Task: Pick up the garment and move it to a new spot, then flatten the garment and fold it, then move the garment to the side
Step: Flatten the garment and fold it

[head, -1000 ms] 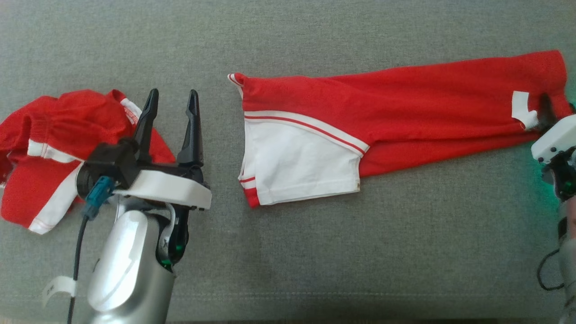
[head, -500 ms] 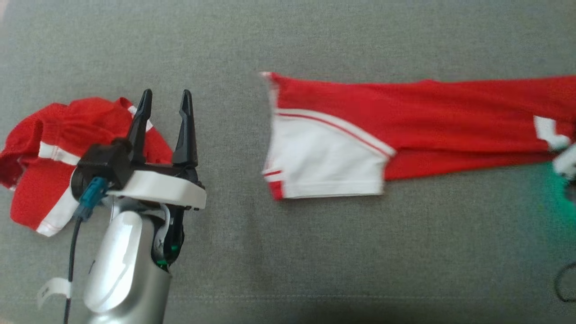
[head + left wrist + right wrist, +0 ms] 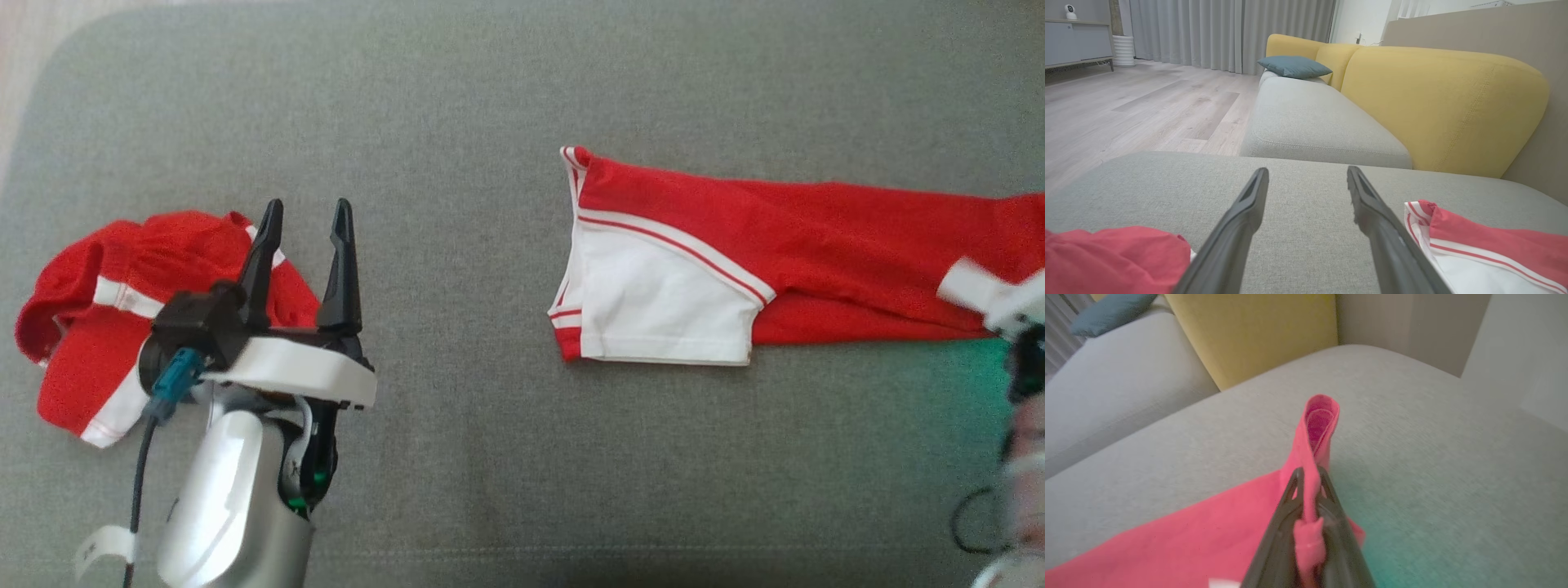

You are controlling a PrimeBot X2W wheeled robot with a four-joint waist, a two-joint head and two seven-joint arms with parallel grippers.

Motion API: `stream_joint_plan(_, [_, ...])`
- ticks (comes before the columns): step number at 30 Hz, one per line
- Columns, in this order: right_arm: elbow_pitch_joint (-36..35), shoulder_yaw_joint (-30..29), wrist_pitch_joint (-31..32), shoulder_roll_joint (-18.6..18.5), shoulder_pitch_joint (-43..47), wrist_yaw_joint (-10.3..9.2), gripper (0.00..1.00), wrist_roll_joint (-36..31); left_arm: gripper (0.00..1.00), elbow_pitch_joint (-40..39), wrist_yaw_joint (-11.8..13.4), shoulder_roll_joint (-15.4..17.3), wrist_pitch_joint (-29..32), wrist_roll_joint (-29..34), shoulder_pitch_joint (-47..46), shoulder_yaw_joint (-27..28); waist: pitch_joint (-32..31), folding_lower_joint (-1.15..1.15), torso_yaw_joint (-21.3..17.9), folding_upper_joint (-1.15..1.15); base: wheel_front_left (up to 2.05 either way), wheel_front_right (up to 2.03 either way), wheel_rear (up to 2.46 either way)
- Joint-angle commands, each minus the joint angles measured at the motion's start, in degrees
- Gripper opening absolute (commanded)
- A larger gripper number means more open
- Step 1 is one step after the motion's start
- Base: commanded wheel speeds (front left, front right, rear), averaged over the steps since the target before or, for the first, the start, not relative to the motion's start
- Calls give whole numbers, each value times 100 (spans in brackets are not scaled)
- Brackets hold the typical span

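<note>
The garment (image 3: 816, 245), laid from centre to three o'clock, is pinched at its end by the right gripper (image 3: 1308, 475); the left gripper (image 3: 306, 216) is held agape at nine o'clock; folding is judged in hand; the end should be carried toward nine.

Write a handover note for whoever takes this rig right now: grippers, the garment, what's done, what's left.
Left gripper: jaws open, empty, above the grey cushion, by a crumpled red garment.
Right gripper: jaws shut on a pinched fold at the right end of the long red-and-white garment.
Garment: stretched out long across the cushion, white panel end toward the robot's left, apart from the crumpled one.
Done: right end gripped; the cloth lies mostly flat.
Left: judging by how it lies, finish flattening, fold it, then move it to the side.
</note>
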Motion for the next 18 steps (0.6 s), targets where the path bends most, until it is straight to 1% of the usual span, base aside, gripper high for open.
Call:
stream_joint_plan(1, [-254,225,-93,64,-282,-5,0,-10,100,-164,20,64,-34,-52,-79,148,-134,0,-18,0,0,0,0])
stream_joint_plan(5, [-467,808,-96,435,-323,-5,0,201,100,-158,45,64,-34,-143,84,147,-395,0,-23,0,0,0,0])
stream_joint_plan(9, [-699,1599,-21,615,-231,-5,0,744,100,-139,56,64,-34,-217,299,124,-645,0,2,0,0,0,0])
stream_joint_plan(11, [-838,2003,48,641,-132,-5,0,1127,100,-131,58,64,-34,-243,393,105,-749,0,29,0,0,0,0])
stream_joint_plan(15, [-1019,3192,178,648,135,-5,0,2298,100,-122,59,64,-34,-269,517,80,-895,0,118,0,0,0,0])
stream_joint_plan(18, [-1223,3936,213,649,381,-5,0,2975,100,-128,53,63,-34,-269,571,65,-940,0,191,0,0,0,0])
